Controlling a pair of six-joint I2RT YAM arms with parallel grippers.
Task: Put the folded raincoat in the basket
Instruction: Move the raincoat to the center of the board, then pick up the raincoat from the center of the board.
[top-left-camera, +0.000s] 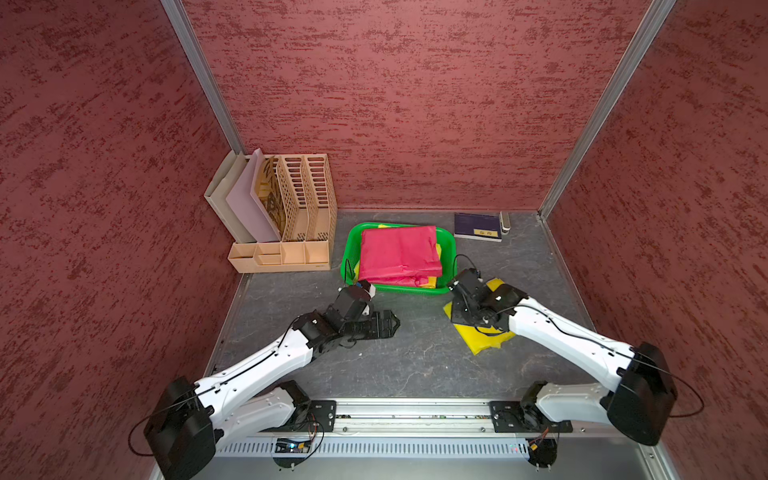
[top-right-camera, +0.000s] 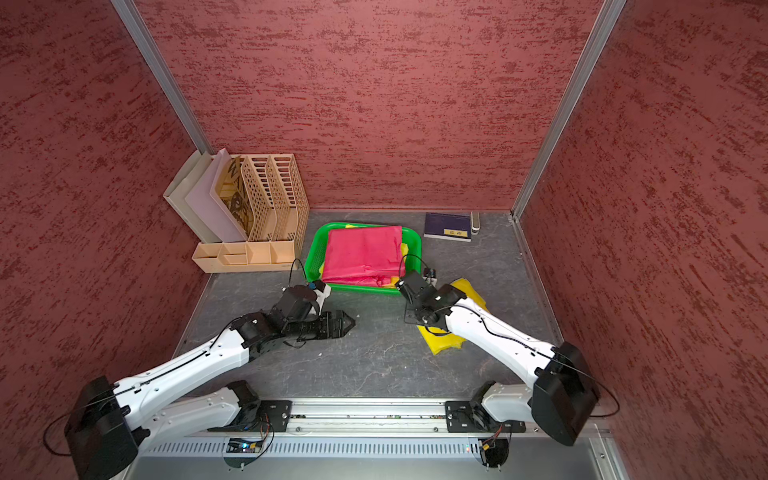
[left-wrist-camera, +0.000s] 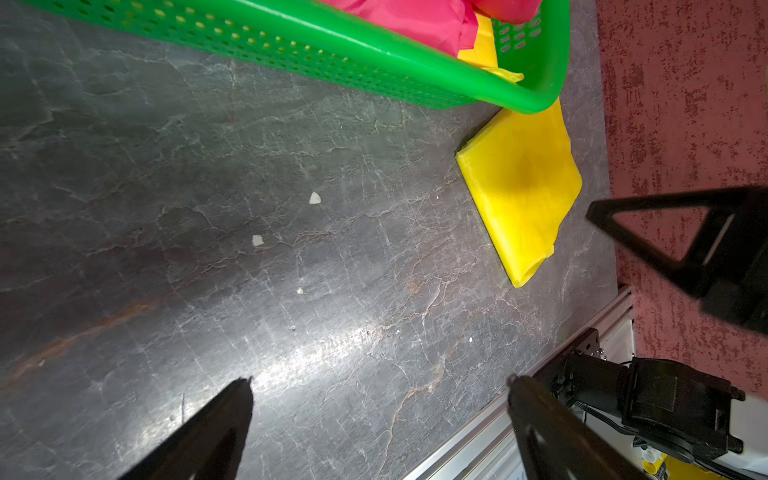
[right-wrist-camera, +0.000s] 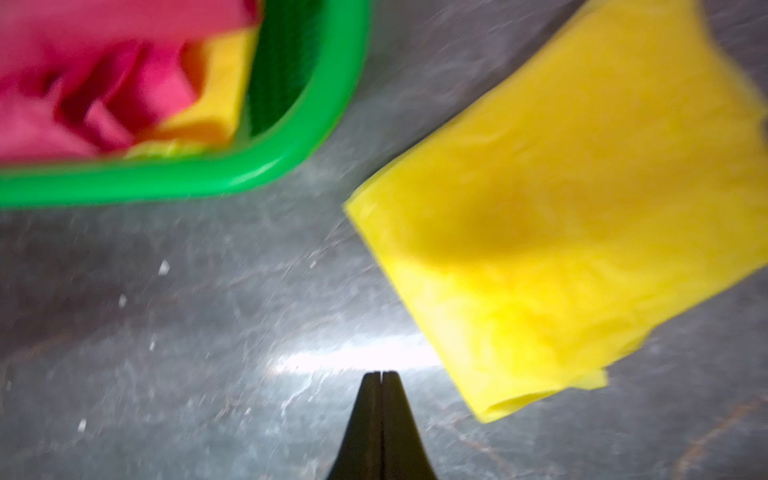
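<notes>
**A:** Top views?
**B:** In both, the folded yellow raincoat (top-left-camera: 484, 343) lies on the table (top-left-camera: 415, 365) just outside the basket (top-left-camera: 395, 289), partly under the right arm. A pink raincoat (top-left-camera: 399, 253) is inside the basket.
**A:** Left wrist?
**B:** The left gripper (left-wrist-camera: 380, 380) is near the basket, fingers wide apart and empty.
**A:** Right wrist?
**B:** It's blurry. The right gripper (right-wrist-camera: 380, 374) has its fingers pressed together, holding nothing.

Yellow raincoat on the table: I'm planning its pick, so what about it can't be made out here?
- Yellow raincoat: in both top views the right arm covers its middle.
- Right wrist view: blurred; picture edges cut off its far side; fold layers unreadable.
- Left wrist view: the basket corner hides one end.
</notes>
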